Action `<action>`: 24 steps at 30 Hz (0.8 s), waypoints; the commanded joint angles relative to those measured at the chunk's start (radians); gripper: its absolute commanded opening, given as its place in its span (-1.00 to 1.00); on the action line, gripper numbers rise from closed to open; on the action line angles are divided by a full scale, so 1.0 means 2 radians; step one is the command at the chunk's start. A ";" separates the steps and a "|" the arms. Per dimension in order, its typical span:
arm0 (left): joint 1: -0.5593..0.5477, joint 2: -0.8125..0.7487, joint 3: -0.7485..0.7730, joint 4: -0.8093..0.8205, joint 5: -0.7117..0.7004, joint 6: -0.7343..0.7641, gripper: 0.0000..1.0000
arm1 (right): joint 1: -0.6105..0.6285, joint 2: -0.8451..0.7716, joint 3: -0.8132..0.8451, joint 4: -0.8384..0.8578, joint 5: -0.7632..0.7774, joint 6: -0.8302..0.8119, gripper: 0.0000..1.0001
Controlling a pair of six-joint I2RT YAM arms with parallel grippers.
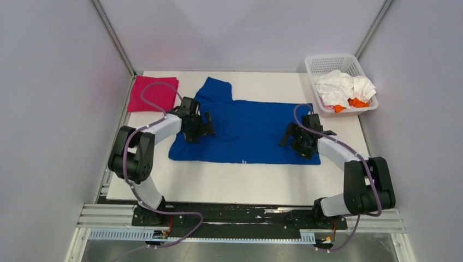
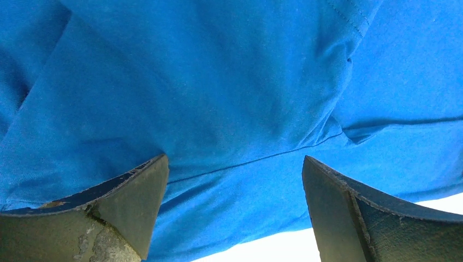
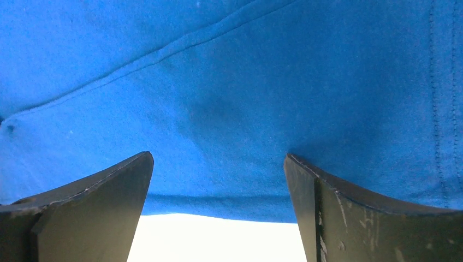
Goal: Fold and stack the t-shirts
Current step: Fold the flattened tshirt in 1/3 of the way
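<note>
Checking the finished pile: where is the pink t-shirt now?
Top view: the folded pink t-shirt lies on the table, far left corner, just left of the blue t-shirt.

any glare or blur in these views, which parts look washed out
Top external: even soft light, sharp, no glare on the blue t-shirt. Left wrist: the bare table strip below the cloth is blown out white. Right wrist: same washed-out strip, stitching crisp.

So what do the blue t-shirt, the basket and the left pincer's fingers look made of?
Blue t-shirt: soft matte knit cloth, probably cotton, going by its stitched seams and soft creases.
Basket: white moulded plastic, going by its rigid lattice walls; the finish is hard to judge.
Fingers of the left pincer: dark and matte, possibly rubber-faced, with worn, chipped edges.
</note>
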 commanded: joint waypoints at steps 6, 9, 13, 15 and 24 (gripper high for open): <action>-0.054 -0.112 -0.146 -0.072 -0.048 -0.083 1.00 | 0.010 -0.089 -0.088 -0.146 -0.049 0.062 1.00; -0.069 -0.137 -0.162 -0.084 -0.056 -0.097 1.00 | 0.019 -0.110 -0.105 -0.158 -0.057 0.082 1.00; -0.085 -0.174 -0.174 -0.126 -0.078 -0.121 1.00 | 0.022 -0.133 -0.114 -0.169 -0.045 0.090 1.00; -0.088 -0.191 -0.190 -0.129 -0.078 -0.126 1.00 | 0.022 -0.139 -0.112 -0.173 -0.039 0.089 1.00; -0.089 -0.205 -0.149 -0.102 -0.086 -0.120 1.00 | 0.026 -0.211 -0.079 -0.149 -0.022 0.050 1.00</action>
